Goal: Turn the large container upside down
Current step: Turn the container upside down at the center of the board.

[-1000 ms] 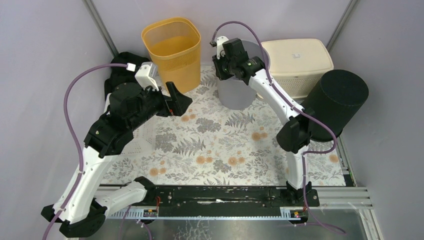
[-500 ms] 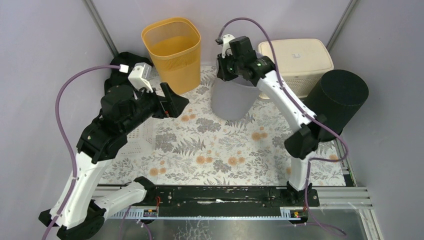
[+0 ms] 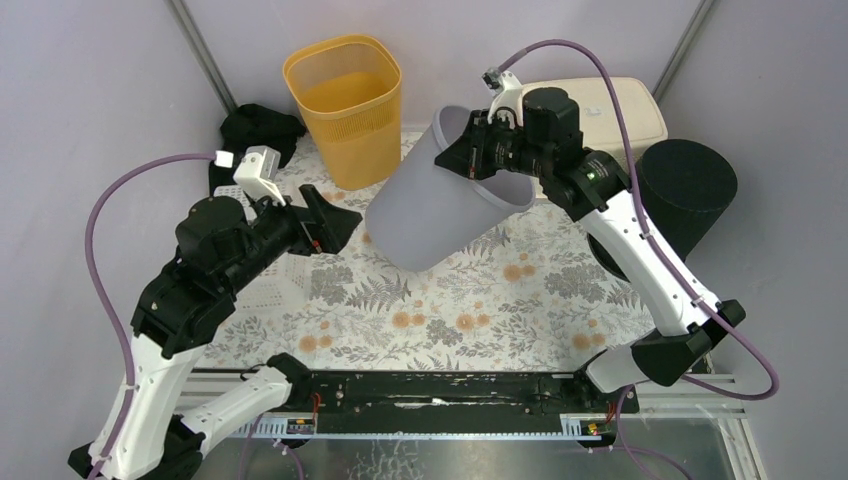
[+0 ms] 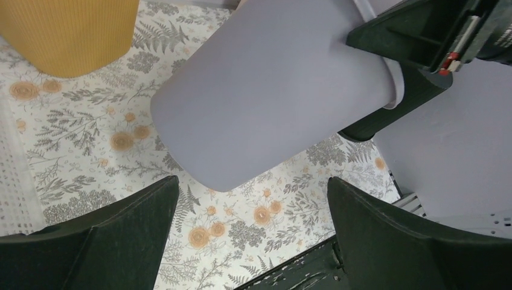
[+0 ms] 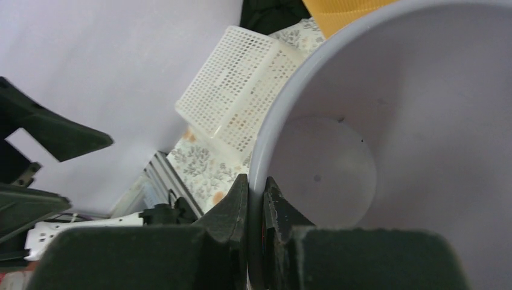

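My right gripper is pinched on the rim of the grey bin, one finger inside the wall and one outside. My left gripper is spread wide and carries nothing, just left of the bin's base. The floral tablecloth fills the middle of the frame between lilac walls. Along the top stand an orange bin and a cream hamper, with a black cylinder at right and a white perforated basket at left. Half a second ago the grey bin stood upright at upper centre. Now it hangs off the cloth, tipped with its base toward the lower left.
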